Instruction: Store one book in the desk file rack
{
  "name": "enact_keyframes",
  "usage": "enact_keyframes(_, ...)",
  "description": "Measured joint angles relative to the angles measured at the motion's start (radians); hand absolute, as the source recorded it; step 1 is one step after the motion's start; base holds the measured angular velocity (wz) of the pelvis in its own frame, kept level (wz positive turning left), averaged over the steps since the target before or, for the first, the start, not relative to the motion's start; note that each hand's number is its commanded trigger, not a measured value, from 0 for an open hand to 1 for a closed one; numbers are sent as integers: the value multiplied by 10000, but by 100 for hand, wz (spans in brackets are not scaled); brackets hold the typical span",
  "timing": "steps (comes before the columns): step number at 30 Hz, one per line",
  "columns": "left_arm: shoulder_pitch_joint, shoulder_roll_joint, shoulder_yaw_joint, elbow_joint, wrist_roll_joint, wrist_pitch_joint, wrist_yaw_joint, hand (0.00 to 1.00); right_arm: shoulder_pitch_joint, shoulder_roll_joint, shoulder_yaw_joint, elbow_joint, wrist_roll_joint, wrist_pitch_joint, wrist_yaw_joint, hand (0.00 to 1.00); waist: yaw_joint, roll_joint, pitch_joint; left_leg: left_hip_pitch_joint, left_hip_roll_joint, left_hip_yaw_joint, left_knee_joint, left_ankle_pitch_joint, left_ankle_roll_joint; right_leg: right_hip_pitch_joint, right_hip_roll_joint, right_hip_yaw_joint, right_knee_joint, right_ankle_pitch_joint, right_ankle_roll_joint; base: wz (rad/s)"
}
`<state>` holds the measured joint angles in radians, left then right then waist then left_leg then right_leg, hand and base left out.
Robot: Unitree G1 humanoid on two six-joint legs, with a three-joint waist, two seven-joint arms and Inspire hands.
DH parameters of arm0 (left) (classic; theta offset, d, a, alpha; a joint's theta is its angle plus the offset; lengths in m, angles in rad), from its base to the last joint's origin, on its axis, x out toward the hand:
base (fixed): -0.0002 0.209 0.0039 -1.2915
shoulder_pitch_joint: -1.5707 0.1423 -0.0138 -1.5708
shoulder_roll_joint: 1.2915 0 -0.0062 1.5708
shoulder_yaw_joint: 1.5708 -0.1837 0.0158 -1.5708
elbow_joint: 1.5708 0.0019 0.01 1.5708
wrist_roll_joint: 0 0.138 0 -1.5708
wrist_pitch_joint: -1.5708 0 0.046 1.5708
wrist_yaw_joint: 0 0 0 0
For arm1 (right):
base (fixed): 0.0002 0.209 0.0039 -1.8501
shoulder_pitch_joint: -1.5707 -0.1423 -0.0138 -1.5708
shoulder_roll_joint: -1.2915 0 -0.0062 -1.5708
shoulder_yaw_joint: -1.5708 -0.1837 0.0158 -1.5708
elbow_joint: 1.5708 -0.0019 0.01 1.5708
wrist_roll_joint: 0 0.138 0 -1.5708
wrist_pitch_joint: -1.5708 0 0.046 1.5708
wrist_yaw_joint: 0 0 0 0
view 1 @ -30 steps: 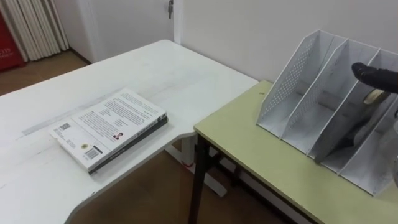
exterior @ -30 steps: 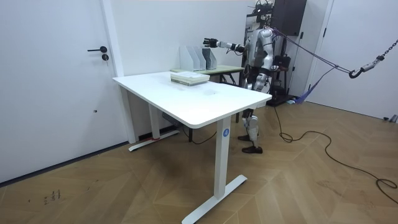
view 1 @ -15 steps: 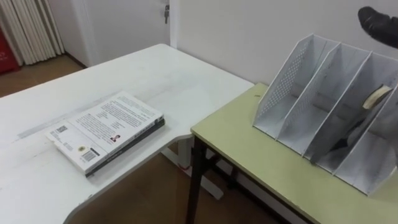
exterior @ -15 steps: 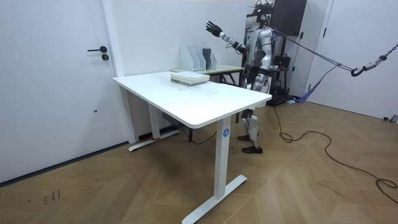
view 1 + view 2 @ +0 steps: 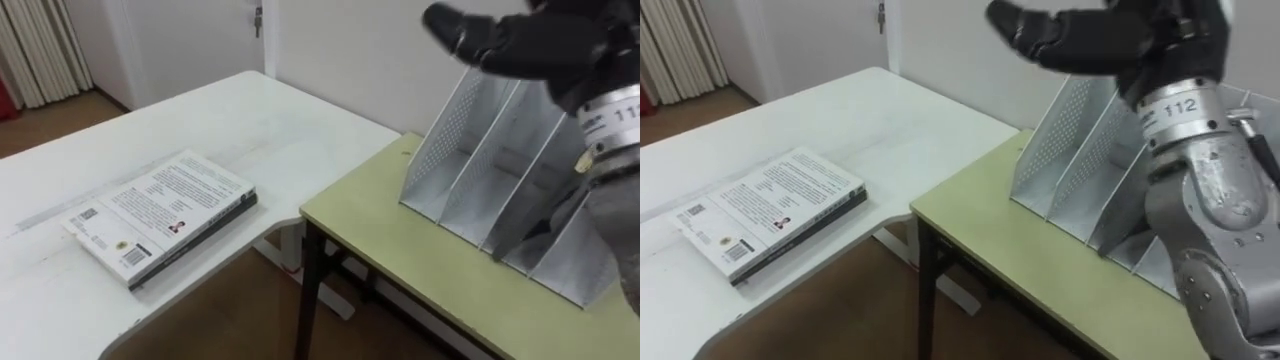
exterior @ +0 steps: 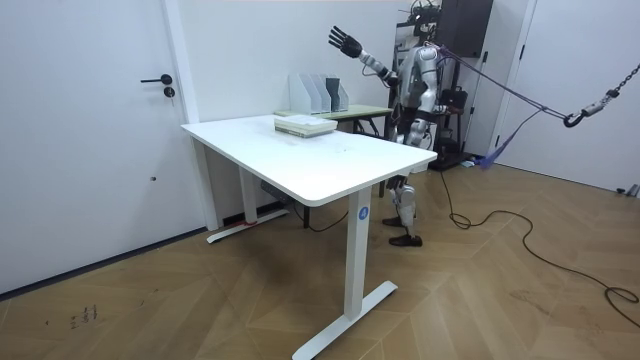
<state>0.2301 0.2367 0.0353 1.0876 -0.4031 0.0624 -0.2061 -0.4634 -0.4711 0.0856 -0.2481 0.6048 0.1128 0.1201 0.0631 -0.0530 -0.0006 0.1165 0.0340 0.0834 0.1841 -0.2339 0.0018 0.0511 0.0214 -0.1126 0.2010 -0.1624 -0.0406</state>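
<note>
A white-covered book (image 5: 160,215) lies flat on top of a dark one on the white desk (image 5: 270,120), at the left. The grey perforated file rack (image 5: 470,150) stands on the green table (image 5: 420,260) at the right, its slots facing me. My right hand (image 5: 520,45) is raised high above the rack, fingers spread and holding nothing. The room view shows the right hand (image 6: 345,42) lifted over the rack (image 6: 318,93), with the books (image 6: 304,124) on the desk in front. My left hand (image 6: 437,112) stays by my body.
A dark item (image 5: 555,215) leans inside one of the rack's right slots. A gap of wooden floor (image 5: 230,310) separates the desk's curved edge from the green table. A wall stands close behind the rack, and a door (image 6: 90,130) is on the room view's left.
My right hand rose from in front of the rack's slots to high above it and came toward the left. The books and rack stayed put; the camera shifted slightly.
</note>
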Motion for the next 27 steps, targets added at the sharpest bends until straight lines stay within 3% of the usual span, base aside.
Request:
enact_keyframes(2, -90, 131, -6, 6, 5, 117, -148, 0, 194, 0, 367, -5, -39, 329, 1107, 0, -4, -56, 17, -44, 16, -4, 6, -6, -7, -10, 16, -25, 0, 6, -10, 3)
enact_keyframes(6, -221, 386, -54, 32, 8, 252, -372, 0, 968, -312, 1273, -62, -1367, 628, 3283, 0, 224, -328, -124, -70, 31, -31, -18, -13, -17, -10, 55, -81, -18, 8, -21, 3)
enact_keyframes(11, -727, 536, -385, 417, -363, 546, -513, 0, 2614, -414, 2109, 645, -4099, 883, 5413, 0, 553, -408, -61, -82, 30, -42, 28, -11, -13, 9, -1, -191, 10, 13, -14, 4)
enact_keyframes(13, -882, 586, -614, 425, -378, 591, -530, 0, 3292, -502, 2475, 1337, -5197, 1206, 6254, 0, 647, -368, 30, -137, 29, -55, -28, -12, -9, -7, -20, -270, 6, 13, -13, 6)
enact_keyframes(18, -1172, 597, -1024, 431, -390, 596, -473, 0, 4035, -442, 2794, 2610, -7183, 1295, 7221, 0, 789, -277, 111, -338, 9, -40, -5, -1, -15, -249, -20, -225, 28, 20, -26, -3)
enact_keyframes(24, -1220, 479, -1094, 628, -755, 522, -361, 0, 4584, -74, 2833, 4858, -9673, 1279, 7394, 0, 830, -279, 77, -334, -2, -108, 40, 5, -26, -158, -29, -297, -138, 26, -26, 4)
enact_keyframes(27, -1141, 390, -1027, 610, -835, 502, -178, 0, 4909, 428, 2767, 6423, -10422, 1247, 6893, 0, 873, -237, 59, -300, 0, -76, 54, 5, -25, -160, -64, -281, -150, 26, -25, -1)
